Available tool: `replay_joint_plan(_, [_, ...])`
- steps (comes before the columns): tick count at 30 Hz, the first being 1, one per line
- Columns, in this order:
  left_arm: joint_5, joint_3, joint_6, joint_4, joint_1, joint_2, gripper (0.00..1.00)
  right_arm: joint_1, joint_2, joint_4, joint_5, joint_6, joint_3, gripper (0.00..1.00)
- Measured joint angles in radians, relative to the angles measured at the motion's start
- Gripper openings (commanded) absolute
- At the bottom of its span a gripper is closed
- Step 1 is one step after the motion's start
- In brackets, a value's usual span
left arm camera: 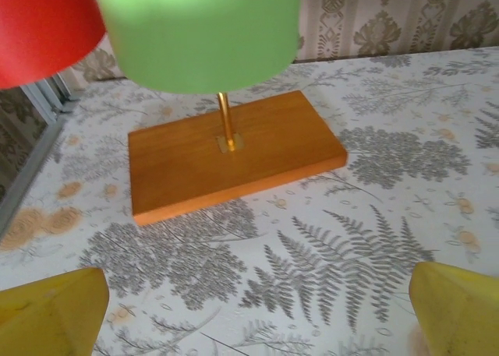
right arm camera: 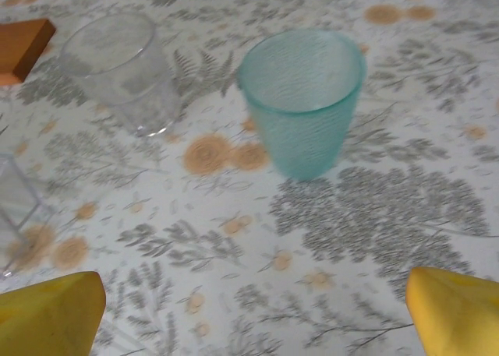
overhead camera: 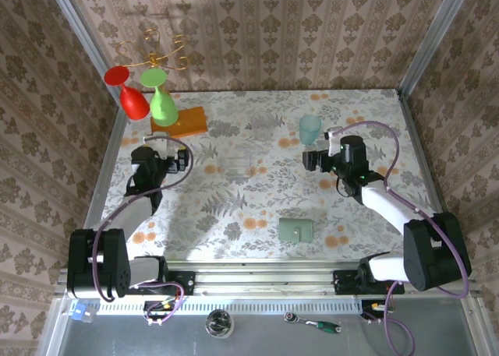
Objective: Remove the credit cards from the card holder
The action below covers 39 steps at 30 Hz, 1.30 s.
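Left tool, wide open and empty at middle left, could clip the orange block while turning toward the card holder at lower centre of the bench; right tool, equally open and empty, could topple the teal cup.

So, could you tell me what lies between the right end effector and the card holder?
Nothing but bare flowered tablecloth; the top view shows that stretch from the right end effector down to the card holder.
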Motion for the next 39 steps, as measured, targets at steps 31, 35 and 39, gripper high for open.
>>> replay_joint_plan(31, [0.529,0.179,-0.733,0.017,-0.191,0.439,0.88,0.228,0.389,0.000,-0.321,0.595,0.223,0.75])
replay_joint_plan(35, [0.549,0.188,-0.771,0.072,-0.215,0.469,0.87,0.232,0.452,0.009,-0.365,0.607,0.278,0.71])
replay_joint_plan(39, [0.559,0.206,-0.803,0.108,-0.237,0.497,0.86,0.232,0.494,0.015,-0.391,0.610,0.310,0.68])
